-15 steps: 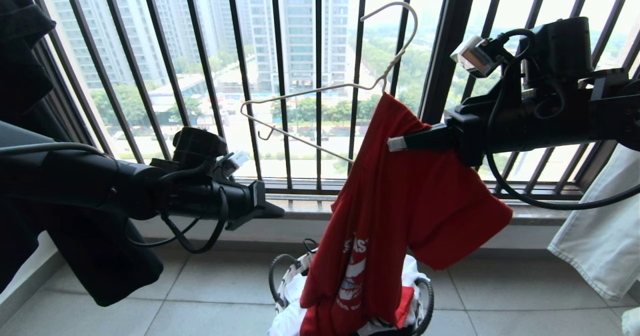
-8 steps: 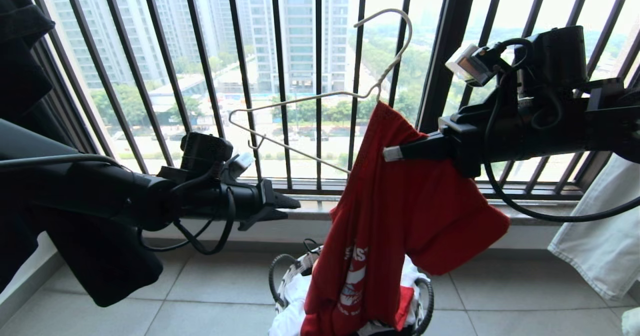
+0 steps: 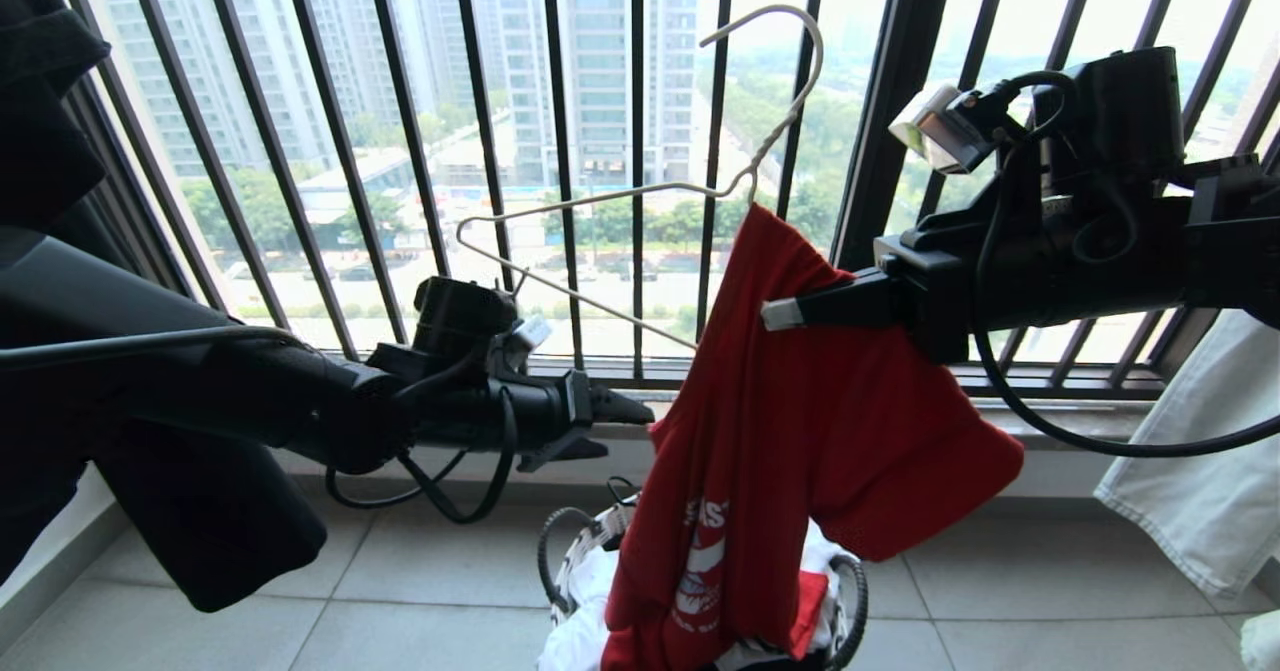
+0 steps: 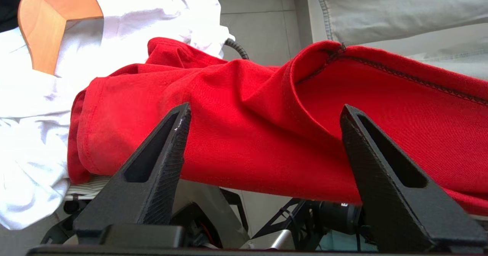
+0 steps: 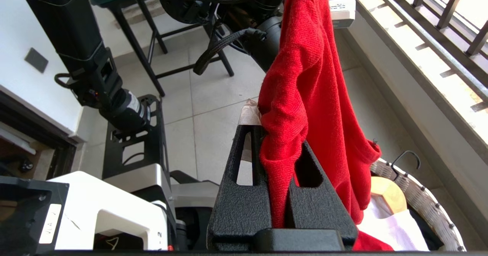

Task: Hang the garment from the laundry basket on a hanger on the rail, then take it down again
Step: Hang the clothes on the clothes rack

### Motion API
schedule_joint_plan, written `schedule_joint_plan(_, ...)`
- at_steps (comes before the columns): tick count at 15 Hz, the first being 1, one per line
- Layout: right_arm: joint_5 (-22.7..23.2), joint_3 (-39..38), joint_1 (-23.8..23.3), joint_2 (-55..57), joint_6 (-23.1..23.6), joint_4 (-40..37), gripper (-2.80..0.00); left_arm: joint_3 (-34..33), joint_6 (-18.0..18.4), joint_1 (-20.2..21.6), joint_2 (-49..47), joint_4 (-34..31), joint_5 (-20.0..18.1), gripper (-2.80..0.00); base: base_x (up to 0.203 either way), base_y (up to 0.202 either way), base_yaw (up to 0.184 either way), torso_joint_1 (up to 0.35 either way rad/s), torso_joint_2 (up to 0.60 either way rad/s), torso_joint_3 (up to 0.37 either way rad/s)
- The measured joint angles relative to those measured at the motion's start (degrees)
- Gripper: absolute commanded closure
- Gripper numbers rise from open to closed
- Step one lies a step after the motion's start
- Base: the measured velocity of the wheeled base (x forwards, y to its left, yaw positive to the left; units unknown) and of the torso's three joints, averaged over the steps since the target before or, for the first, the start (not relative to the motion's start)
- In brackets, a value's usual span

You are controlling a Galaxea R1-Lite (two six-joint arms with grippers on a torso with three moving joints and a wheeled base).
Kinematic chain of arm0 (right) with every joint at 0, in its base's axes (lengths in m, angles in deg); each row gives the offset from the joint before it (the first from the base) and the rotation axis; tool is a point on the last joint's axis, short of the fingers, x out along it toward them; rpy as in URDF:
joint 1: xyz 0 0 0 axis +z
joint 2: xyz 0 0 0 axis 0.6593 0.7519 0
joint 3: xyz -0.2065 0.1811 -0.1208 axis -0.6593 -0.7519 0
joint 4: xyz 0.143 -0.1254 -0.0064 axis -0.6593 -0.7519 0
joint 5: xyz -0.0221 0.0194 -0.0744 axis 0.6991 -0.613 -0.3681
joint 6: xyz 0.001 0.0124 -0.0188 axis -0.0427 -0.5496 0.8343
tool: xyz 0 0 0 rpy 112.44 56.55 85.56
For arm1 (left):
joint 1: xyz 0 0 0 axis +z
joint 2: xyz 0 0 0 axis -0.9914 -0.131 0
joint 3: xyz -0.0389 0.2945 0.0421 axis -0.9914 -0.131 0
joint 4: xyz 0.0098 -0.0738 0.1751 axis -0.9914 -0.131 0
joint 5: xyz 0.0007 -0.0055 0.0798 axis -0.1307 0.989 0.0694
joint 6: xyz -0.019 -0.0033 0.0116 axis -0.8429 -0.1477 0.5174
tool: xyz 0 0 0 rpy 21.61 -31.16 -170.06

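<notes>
Right gripper (image 3: pixel 775 313): jaws clamped shut on a fold of the garment (image 3: pixel 800 421), high in the scene before the window railing (image 3: pixel 560 151). The red T-shirt hangs from that grip and from the hanger (image 3: pixel 640 201), which is threaded into its upper edge; the hook points up and the hanger's left end is bare. The garment's lower end reaches into the laundry basket (image 3: pixel 850 591) on the floor, among white cloth.

Left gripper (image 3: pixel 625 421): jaws spread wide, holding nothing, level, just left of the garment. In the left wrist view red cloth lies beyond the two fingers (image 4: pixel 160 160). Whether they touch it cannot be determined.
</notes>
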Motion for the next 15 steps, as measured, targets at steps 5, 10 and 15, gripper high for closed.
schedule_joint_plan(5, 0.11, -0.94, 0.4, -1.17, 0.01, 0.29, 0.0, 0.61, -1.67, -1.04, -1.28, 2.87, 0.33, -2.8, 0.0, 0.0, 0.0, 0.0, 0.0, 0.0)
schedule_joint_plan(10, 0.13, -1.2, 0.44, -1.85, 0.04, 0.29, 0.0, 1.73, 0.28, -2.57, -2.53, 2.01, 1.61, -2.8, 0.0, 0.0, 0.0, 0.0, 0.0, 0.0)
schedule_joint_plan(15, 0.11, -1.34, 0.44, -2.32, 0.04, 0.24, 0.0, 1.62, 7.15, -2.87, -2.68, -5.54, 4.43, -2.8, 0.0, 0.0, 0.0, 0.0, 0.0, 0.0)
